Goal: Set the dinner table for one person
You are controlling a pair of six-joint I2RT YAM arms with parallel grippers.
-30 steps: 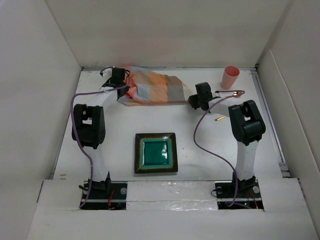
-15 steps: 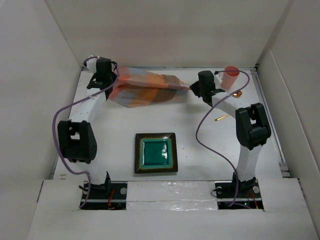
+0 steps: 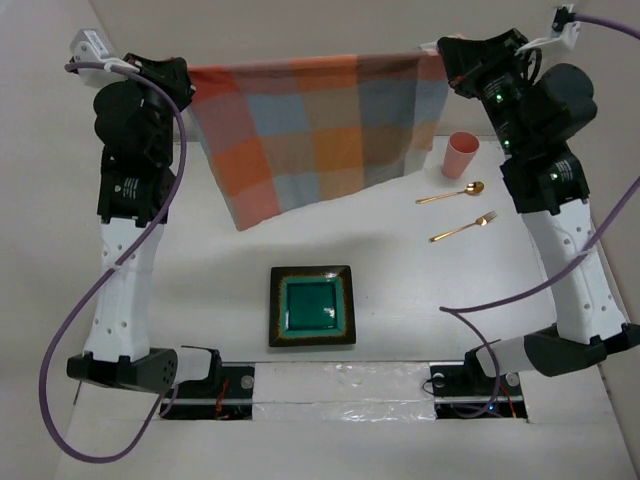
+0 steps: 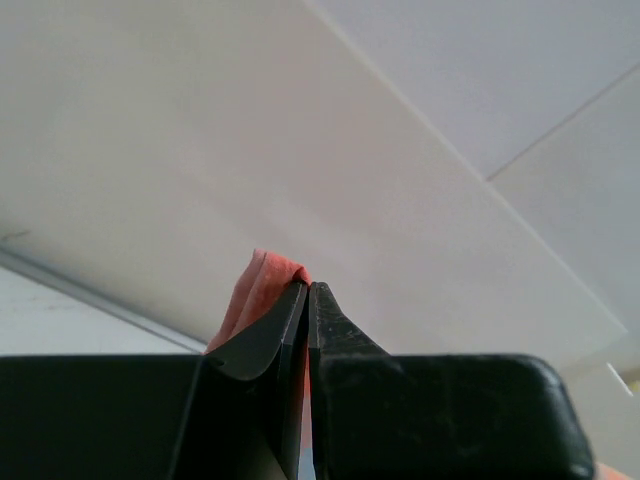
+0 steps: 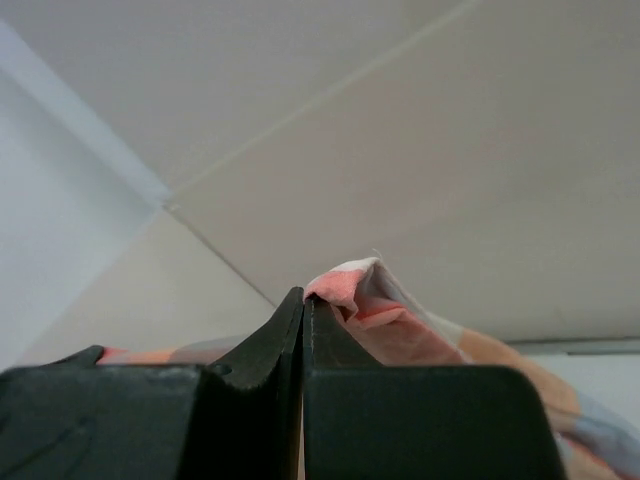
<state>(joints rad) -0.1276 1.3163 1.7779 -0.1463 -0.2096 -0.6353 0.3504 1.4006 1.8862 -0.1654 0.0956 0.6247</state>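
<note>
Both end effectors, left (image 3: 185, 72) and right (image 3: 445, 50), grip cloth (image 3: 310, 130) above walled white dinner table (image 3: 400, 290).

White on every side. A tall back panel (image 3: 330, 40), a left panel (image 3: 45, 260) and a right panel (image 3: 615, 130) stand upright around the matte white table (image 3: 400, 290). A white ledge (image 3: 340, 395) with a glossy taped strip runs along the near edge. Up close, thin seams (image 4: 560, 126) cross the panels. The light is soft and even, the shadows faint.
</note>
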